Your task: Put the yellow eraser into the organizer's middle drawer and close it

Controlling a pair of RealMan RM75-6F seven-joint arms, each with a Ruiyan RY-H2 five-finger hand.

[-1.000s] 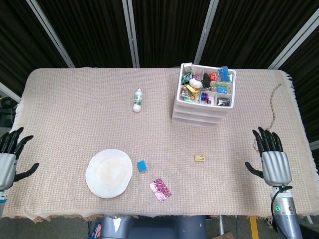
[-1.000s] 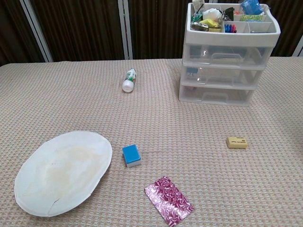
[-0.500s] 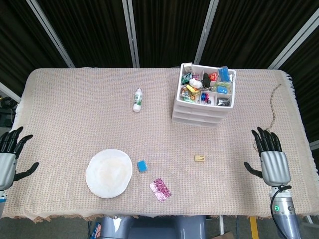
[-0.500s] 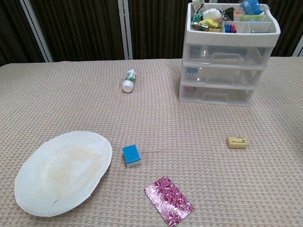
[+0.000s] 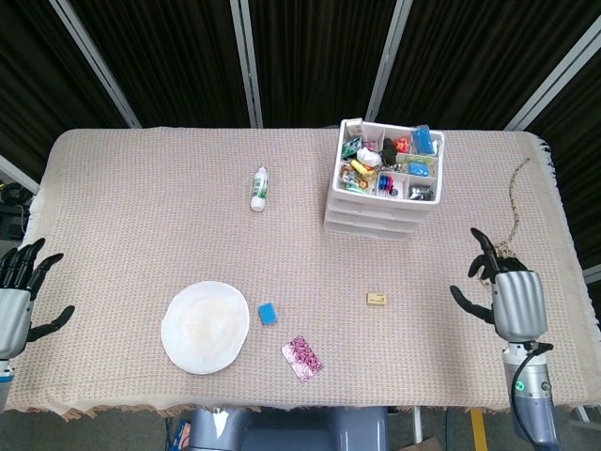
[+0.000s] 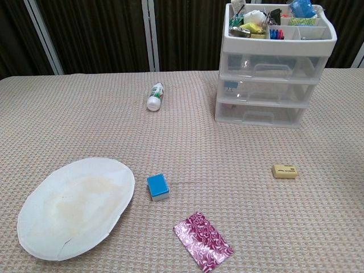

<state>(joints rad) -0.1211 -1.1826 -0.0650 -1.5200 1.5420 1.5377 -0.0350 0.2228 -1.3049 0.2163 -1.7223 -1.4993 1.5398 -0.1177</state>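
- Left hand [image 5: 17, 299] sits at the left frame edge of the head view, partly cut off; fingers spread, holding nothing. The chest view shows neither hand.
- Right hand [image 5: 507, 293] is at the right table edge, fingers apart, empty; its forearm runs out of the bottom of the frame.
- Organizer [image 6: 276, 68]: three drawers, all shut as far as the chest view shows. The top tray is crammed with small items too jumbled to count or name. The contents behind the clear drawer fronts are hard to make out.
- Middle drawer [image 6: 266, 91] is shut; a small blue mark shows at its left front.
- One yellow eraser [image 6: 284, 171] lies flat on the table cloth [image 5: 141, 207], in front of the organizer and well apart from it, clear of both hands.
- One white plate [image 6: 74, 205], front left.
- One blue block [image 6: 157, 186] sits just beside the plate's right rim.
- One patterned magenta packet [image 6: 203, 241] is near the front edge.
- One small white bottle [image 6: 154, 96] lies on its side, left of the organizer.
- A thin cord [image 5: 515, 202] trails on the cloth at far right.
- Against the frame a second back: the right hand has shifted a little inward and turned, thumb now further from the edge. The left hand, eraser and all other items are unchanged.
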